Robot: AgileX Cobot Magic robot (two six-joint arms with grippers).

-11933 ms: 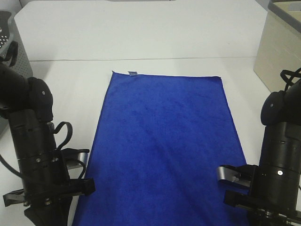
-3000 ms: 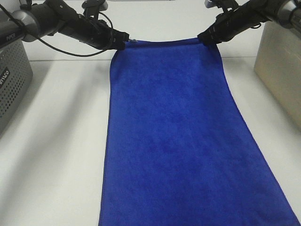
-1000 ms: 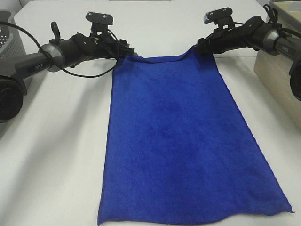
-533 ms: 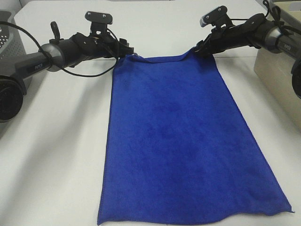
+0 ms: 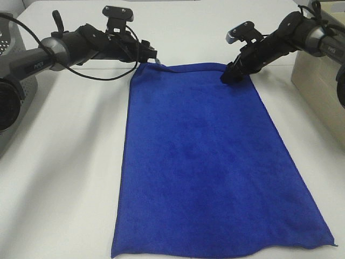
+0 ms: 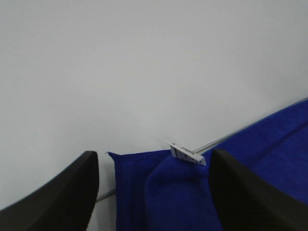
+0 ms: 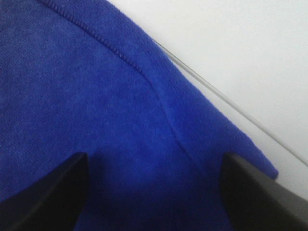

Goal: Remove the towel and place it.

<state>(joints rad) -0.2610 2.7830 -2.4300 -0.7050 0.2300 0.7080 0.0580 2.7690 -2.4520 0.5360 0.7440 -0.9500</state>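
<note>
The royal-blue towel (image 5: 205, 156) lies flat and lengthwise on the white table (image 5: 59, 162). My left gripper (image 5: 152, 57) is at its far left corner. In the left wrist view it (image 6: 151, 192) is open, the dark fingers (image 6: 62, 192) wide apart. The slightly bunched corner (image 6: 159, 187) with its pale tag (image 6: 186, 154) lies between them. My right gripper (image 5: 228, 76) is low at the far right corner. In the right wrist view it (image 7: 154, 192) is open over the towel (image 7: 96, 106), with the stitched edge showing.
A grey perforated basket (image 5: 9, 65) stands at the left edge. A beige box (image 5: 319, 67) stands at the right edge. Both arms stretch across the far part of the table. The towel's near edge lies close to the table's front.
The right gripper has moved to the far right corner. Both grippers now show open jaws. The towel's far edge has settled flatter on the table.
</note>
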